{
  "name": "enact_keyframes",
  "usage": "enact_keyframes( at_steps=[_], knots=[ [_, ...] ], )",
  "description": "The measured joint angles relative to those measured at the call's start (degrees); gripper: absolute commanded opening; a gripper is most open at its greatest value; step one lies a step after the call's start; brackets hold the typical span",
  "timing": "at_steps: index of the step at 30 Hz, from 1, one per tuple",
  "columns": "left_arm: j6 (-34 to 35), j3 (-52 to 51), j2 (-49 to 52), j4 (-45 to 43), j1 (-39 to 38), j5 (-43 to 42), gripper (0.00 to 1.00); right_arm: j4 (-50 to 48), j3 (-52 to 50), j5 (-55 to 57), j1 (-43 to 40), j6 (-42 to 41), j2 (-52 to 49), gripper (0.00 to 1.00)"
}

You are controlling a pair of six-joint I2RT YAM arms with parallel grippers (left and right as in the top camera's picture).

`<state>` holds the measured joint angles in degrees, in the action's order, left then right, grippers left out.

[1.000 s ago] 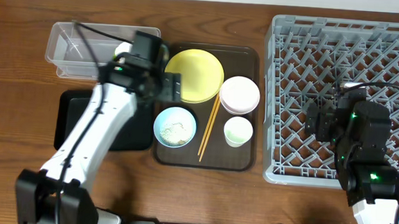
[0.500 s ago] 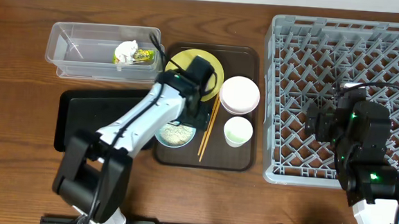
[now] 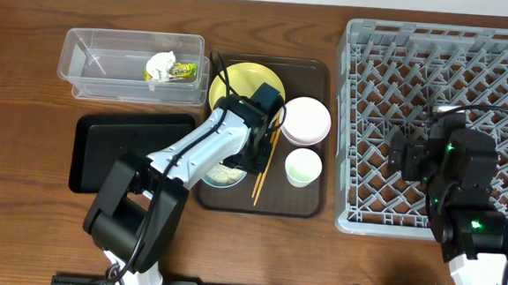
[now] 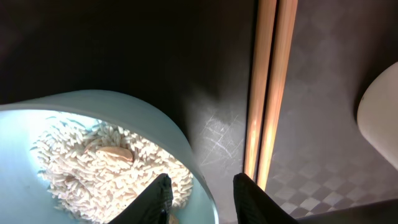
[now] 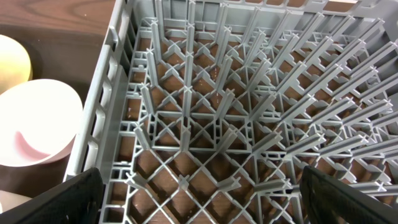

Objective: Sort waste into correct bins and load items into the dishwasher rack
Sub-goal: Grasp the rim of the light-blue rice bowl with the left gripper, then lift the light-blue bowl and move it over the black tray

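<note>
Left arm: a second ago it was over the clear box (image 3: 91, 66) at far left; it is now reaching across the brown serving tray (image 3: 312, 199). The left gripper (image 4: 202, 194) is sitting low at the right rim of the light blue bowl (image 4: 124, 102). One finger is standing inside by the rice (image 4: 93, 168), the other outside, just beside the chopsticks (image 4: 268, 87). The fingers are straddling the rim, narrower than before, with a gap showing on the outer side.

The tissue (image 3: 159, 65) and snack wrapper (image 3: 184, 70), formerly hidden by the arm, are lying in the clear box.

The right gripper (image 5: 199, 199) is hanging over the rack (image 3: 472, 50), fingers spread wide and holding nothing, unchanged. The yellow plate (image 3: 240, 84), pinkish bowl (image 3: 306, 119) and green cup (image 3: 303, 168) are resting on the serving tray, unmoved.
</note>
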<state>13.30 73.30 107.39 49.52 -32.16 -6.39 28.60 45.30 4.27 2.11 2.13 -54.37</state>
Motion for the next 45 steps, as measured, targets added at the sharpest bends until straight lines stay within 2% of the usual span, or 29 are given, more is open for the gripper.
enact_keyframes(
  at_steps=[7, 19, 27, 31, 33, 45],
  knots=[
    [-0.07, -0.09, 0.00, 0.20, 0.00, 0.37, 0.24, 0.07, 0.00, 0.00, 0.00, 0.00, 0.00, 0.99],
    [-0.20, -0.09, 0.22, 0.20, -0.37, 0.85, 0.26, 0.09, 0.00, 0.00, 0.00, 0.00, 0.00, 0.99],
    [-0.17, -0.13, 1.33, 0.15, -3.26, 1.36, 0.26, 0.04, 0.00, 0.00, 0.00, 0.00, 0.00, 0.99],
    [-0.07, -0.15, 1.33, 0.15, -4.09, 2.91, 0.19, 0.04, 0.00, 0.00, 0.00, 0.00, 0.00, 0.99],
    [0.11, -0.15, 1.33, 0.15, -4.11, 3.41, 0.06, 0.04, 0.00, 0.00, 0.00, 0.00, 0.00, 0.99],
    [-0.11, -0.13, 1.31, 2.69, -4.17, 5.29, 0.06, 0.02, 0.00, 0.00, 0.00, 0.00, 0.00, 0.99]
  ],
)
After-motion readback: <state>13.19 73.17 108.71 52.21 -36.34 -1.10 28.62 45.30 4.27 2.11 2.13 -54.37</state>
